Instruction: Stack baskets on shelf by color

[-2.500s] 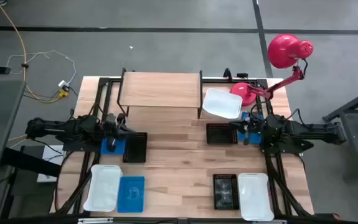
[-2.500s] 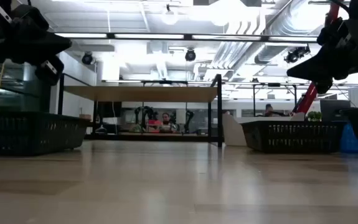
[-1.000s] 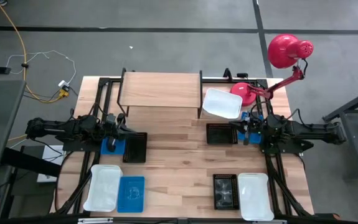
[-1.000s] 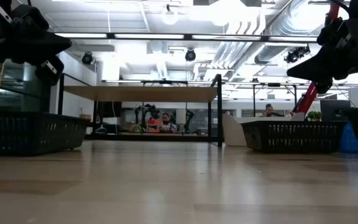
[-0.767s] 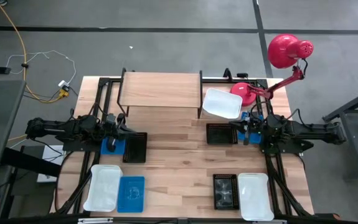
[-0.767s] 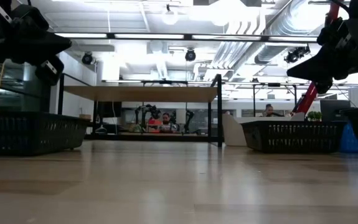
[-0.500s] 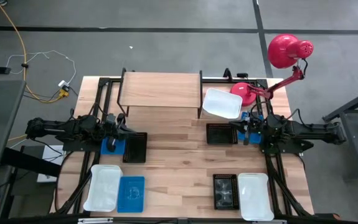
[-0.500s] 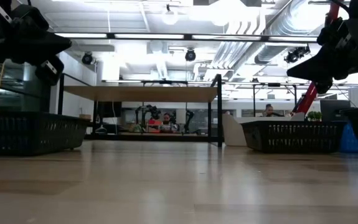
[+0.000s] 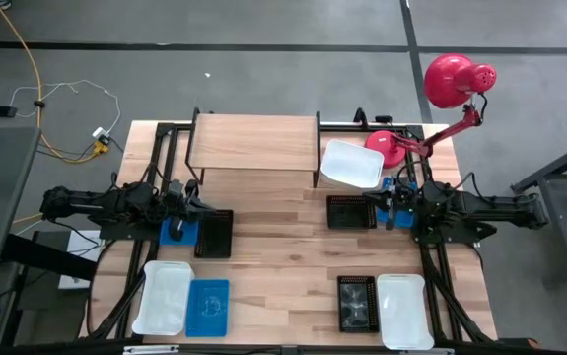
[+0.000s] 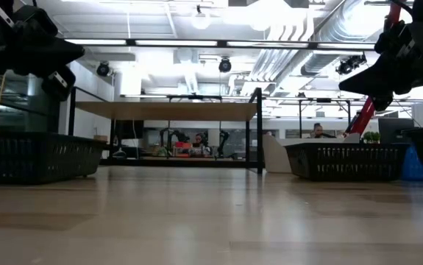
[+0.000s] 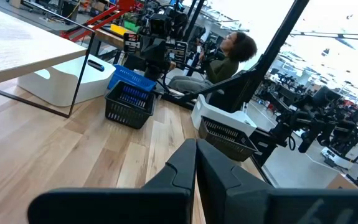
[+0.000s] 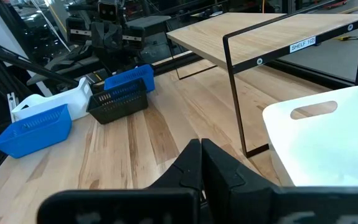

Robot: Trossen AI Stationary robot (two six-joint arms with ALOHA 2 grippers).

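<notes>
The light-wood shelf (image 9: 253, 143) stands at the table's far side. A white basket (image 9: 352, 163) lies just right of it. My left gripper (image 9: 201, 205) hovers shut over a black basket (image 9: 214, 234) and a blue one (image 9: 178, 230). My right gripper (image 9: 370, 200) hovers shut beside another black basket (image 9: 351, 211). Along the near edge sit a white basket (image 9: 163, 296), a blue one (image 9: 208, 306), a black one (image 9: 356, 302) and a white one (image 9: 401, 311). Each wrist view shows that arm's own fingers closed together, the left gripper (image 11: 195, 168) and the right gripper (image 12: 201, 163), with nothing between them.
A red lamp (image 9: 456, 81) reaches over the far right corner, its base (image 9: 387, 146) next to the white basket. Bare wood lies in the table's middle (image 9: 283, 247). A person (image 11: 228, 53) sits beyond the table's right side.
</notes>
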